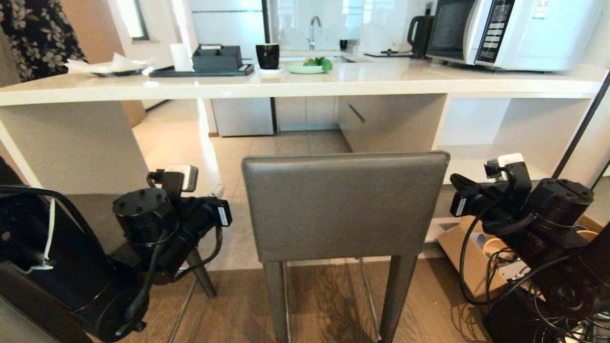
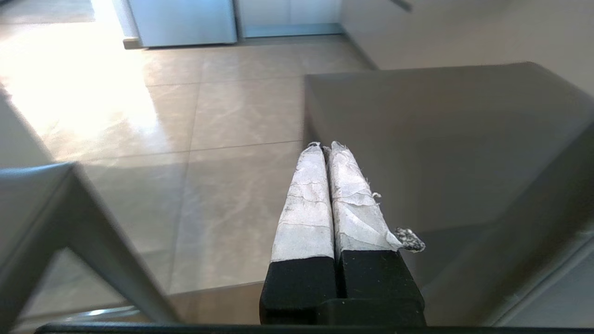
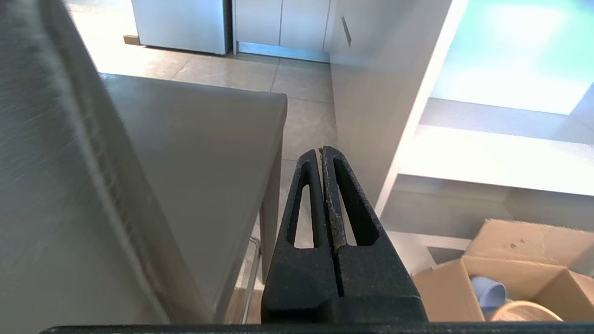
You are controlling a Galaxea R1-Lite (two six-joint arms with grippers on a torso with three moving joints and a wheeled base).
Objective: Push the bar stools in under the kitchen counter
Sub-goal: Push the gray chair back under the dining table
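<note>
Grippers both clenched on nothing: left gripper (image 2: 325,147) has its taped fingers (image 2: 304,204) pressed together just off the left edge of the stool's backrest, right gripper (image 3: 321,152) is pinched flat beside the right edge. Neither touches the stool in the wrist views; in the head view my fingertips show just past my own wrists.

Kitchen counter (image 1: 305,83) spans the whole width, ends cut off both sides; its tabletop carries a microwave (image 1: 514,31), cropped at top, a black tray (image 1: 200,71), a mug (image 1: 268,55) and a green plate (image 1: 305,67).

Bar stool (image 1: 345,205) stands dead centre between my arms, backrest toward me, below tabletop height. Seat is hidden behind the backrest, so can't tell how far it sits under the slab; legs run out the bottom of frame.

Second stool (image 2: 41,208): only a corner and a leg show by my left arm.

Cardboard box (image 3: 515,273) on the floor at right, half behind my right arm.
</note>
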